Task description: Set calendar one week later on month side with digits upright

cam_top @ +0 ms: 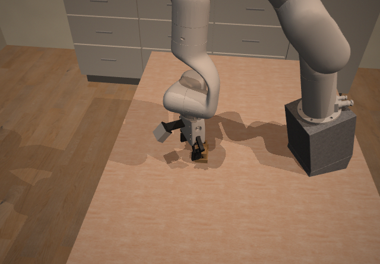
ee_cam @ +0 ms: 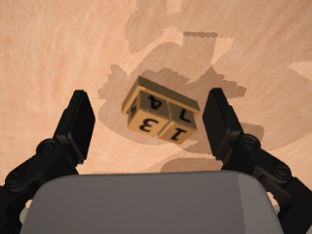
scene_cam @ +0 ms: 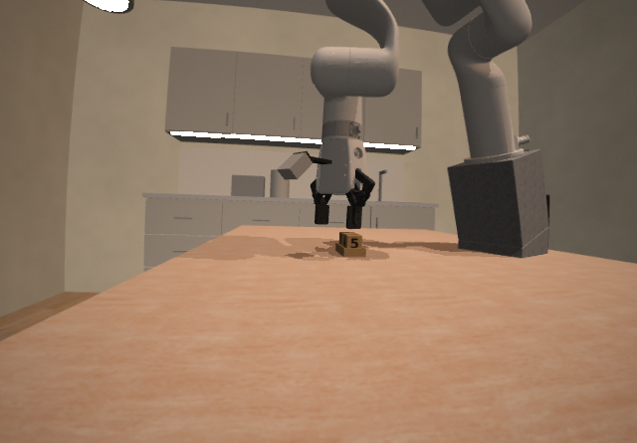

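Observation:
The wooden calendar stands on the table: a small tray with two digit cubes side by side. In the exterior view the side facing the camera shows a 5 on the near cube, and the long left side shows a dark stroke. In the wrist view the cubes show a 3 and a 1 on top and two other digits on one side. My gripper is open and empty, fingertips just above the cubes. In the wrist view the gripper has one finger on each side of the cubes. In the top view the gripper partly hides the calendar.
The arm's dark base block stands at the table's right side, also in the exterior view. Grey drawers stand beyond the table's far edge. The left table edge drops to a wooden floor.

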Tool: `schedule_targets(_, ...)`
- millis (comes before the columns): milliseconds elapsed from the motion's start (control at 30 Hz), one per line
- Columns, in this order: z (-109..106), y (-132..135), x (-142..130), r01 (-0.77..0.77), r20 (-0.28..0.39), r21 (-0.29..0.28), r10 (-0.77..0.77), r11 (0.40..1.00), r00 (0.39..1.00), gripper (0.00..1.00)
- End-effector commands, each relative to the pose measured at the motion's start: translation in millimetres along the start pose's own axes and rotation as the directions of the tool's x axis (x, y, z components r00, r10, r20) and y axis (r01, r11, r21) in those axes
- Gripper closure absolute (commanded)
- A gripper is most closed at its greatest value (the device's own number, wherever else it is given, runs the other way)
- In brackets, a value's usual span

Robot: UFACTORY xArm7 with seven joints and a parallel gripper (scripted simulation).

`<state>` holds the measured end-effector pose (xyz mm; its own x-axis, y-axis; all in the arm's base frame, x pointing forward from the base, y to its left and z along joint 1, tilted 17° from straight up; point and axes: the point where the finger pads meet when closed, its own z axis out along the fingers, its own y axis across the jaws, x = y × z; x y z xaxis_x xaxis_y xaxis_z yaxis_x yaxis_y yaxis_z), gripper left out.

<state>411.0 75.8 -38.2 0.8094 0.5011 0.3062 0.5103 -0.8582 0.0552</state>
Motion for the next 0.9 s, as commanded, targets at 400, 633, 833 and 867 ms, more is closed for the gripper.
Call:
schedule_targets(400, -0.2, 14.6, 5.0, -0.258, 0.021, 0.011, 0.258, 0.966, 0.966, 0.0)
schedule_targets(633, -0.1, 18.3, 6.1, -0.464, 0.023, 0.006, 0.464, 0.886, 0.886, 0.0)
schedule_targets(833, 0.1, 27.7, 8.9, -0.498, 0.023, 0.005, 0.498, 0.867, 0.867, 0.0)
schedule_targets(867, 0.1, 27.7, 8.9, -0.498, 0.023, 0.005, 0.498, 0.867, 0.867, 0.0)
